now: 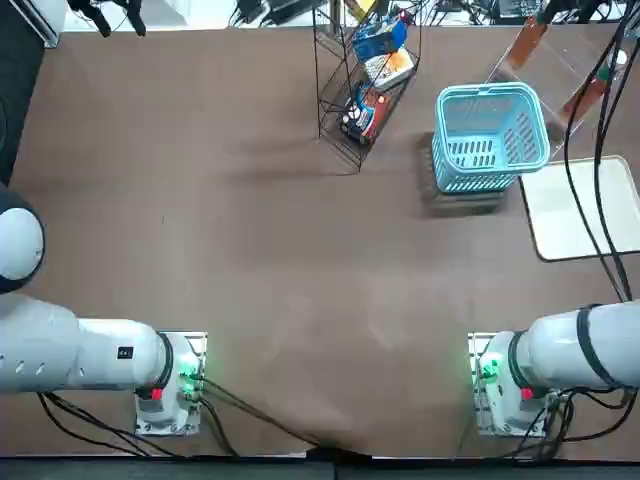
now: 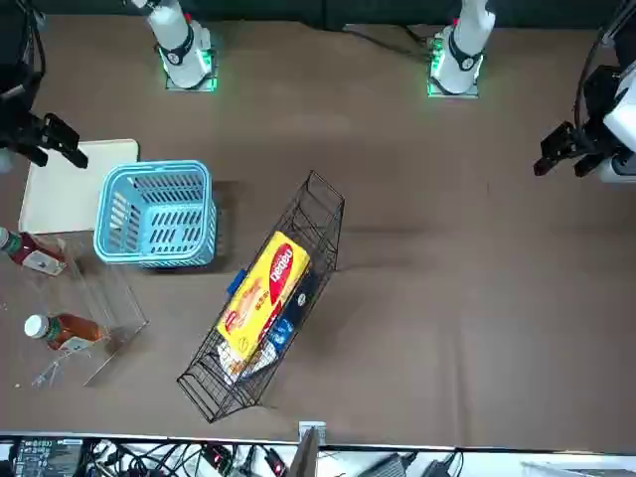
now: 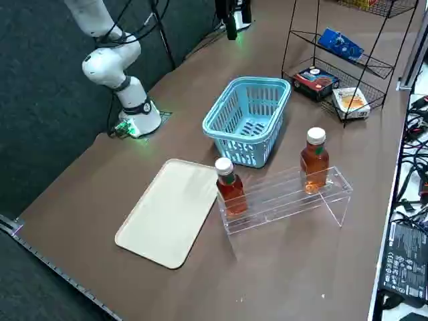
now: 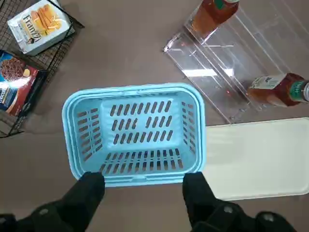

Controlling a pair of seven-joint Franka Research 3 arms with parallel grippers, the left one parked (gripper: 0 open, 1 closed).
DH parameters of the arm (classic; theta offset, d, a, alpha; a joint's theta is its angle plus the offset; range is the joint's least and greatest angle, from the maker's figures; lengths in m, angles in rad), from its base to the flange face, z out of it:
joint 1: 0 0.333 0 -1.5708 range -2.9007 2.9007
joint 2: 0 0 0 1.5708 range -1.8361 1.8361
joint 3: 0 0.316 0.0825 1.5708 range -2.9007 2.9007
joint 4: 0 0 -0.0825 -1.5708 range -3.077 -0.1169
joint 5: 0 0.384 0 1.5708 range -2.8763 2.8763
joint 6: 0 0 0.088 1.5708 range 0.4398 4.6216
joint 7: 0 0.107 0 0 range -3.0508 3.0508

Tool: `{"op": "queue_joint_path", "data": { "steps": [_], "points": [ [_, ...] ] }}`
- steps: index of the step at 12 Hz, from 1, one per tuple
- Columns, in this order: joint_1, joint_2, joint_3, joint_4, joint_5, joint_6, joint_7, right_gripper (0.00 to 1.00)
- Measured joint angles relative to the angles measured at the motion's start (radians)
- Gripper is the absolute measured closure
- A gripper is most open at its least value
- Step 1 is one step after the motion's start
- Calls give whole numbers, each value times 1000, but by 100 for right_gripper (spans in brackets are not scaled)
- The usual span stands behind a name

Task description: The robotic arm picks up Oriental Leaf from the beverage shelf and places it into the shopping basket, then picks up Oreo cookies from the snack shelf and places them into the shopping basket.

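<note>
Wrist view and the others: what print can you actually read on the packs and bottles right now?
"Franzi": pale box in the black wire rack.
Red-and-dark pack: print too blurred to read.
Yellow pack: red lettering unreadable.
Bottle labels: unreadable.
Blue pack: white marks unreadable.
Right pincer, open, hangs above the basket; no print.

The robotic arm is glossy white with dark grey ring bands, its base lit green with a red spot. Black cables trail from it. Its black tool shows two blunt, widely parted fingers.
</note>
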Motion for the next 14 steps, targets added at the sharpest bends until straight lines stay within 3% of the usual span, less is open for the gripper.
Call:
{"op": "queue_joint_path", "data": {
  "steps": [14],
  "points": [
    [1, 0, 1, 0, 0, 1, -1, 0]
  ]
}}
